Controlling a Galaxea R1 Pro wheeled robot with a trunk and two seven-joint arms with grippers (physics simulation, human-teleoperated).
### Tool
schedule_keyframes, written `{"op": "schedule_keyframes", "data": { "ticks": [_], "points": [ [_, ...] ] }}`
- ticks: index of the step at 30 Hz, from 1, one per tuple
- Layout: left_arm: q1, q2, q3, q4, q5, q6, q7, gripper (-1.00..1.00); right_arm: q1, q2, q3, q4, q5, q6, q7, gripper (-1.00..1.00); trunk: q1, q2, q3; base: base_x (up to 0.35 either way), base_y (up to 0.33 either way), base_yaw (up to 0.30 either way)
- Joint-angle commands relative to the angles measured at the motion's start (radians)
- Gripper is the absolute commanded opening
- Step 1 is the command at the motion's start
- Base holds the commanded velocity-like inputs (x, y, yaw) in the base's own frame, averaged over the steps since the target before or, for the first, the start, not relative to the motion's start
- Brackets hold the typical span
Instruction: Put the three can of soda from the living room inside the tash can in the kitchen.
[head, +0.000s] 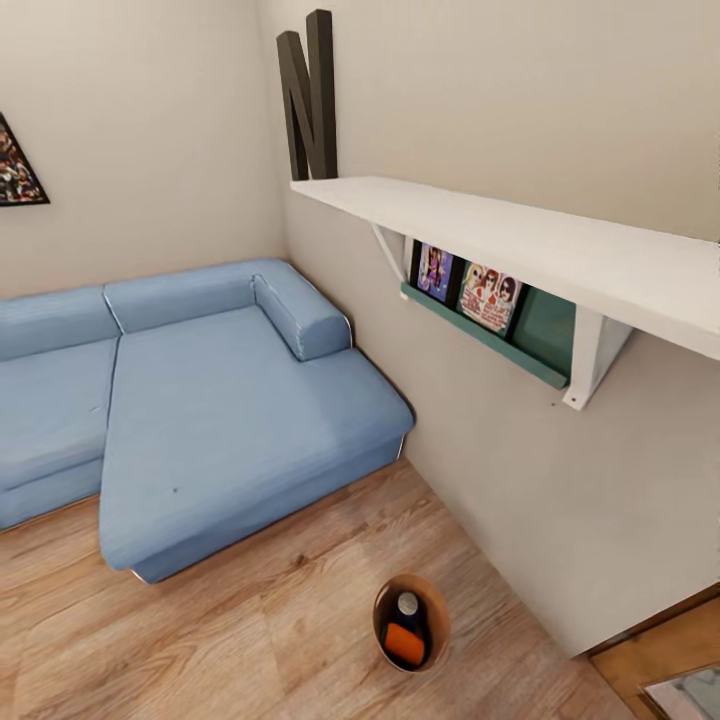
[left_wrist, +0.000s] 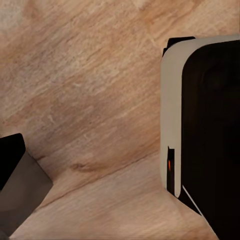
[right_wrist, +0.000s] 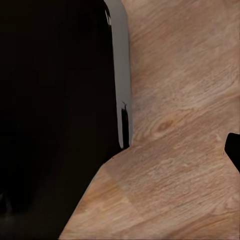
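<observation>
The tash can (head: 444, 622) stands on the wood floor near the wall, copper-brown outside and inside. In it lie an orange can of soda (head: 404, 645) and a dark can of soda (head: 408, 606) with a silver top. In the left wrist view a single dark finger (left_wrist: 15, 175) juts in at the edge over bare floor. The right wrist view likewise catches just a dark fingertip (right_wrist: 234, 149) at its edge. Neither view shows how the jaws stand, and nothing is seen held.
A blue L-shaped sofa (head: 200, 400) fills the left and middle. A white wall shelf (head: 520, 240) with a teal picture ledge (head: 490, 335) juts out on the right, and a big dark "N" (head: 310, 95) stands on it. My robot's black-and-white body (left_wrist: 205, 125) looms close in both wrist views.
</observation>
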Motion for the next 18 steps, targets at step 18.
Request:
{"op": "schedule_keyframes", "data": {
  "ticks": [18],
  "points": [
    [0.066,-0.002,-0.001,0.001,-0.002,0.001,0.000,1.00,0.030,-0.012,0.000,0.071,-0.035,-0.047,0.000,1.00,-0.069,0.126,0.057,0.000,0.000,0.000]
  ]
}}
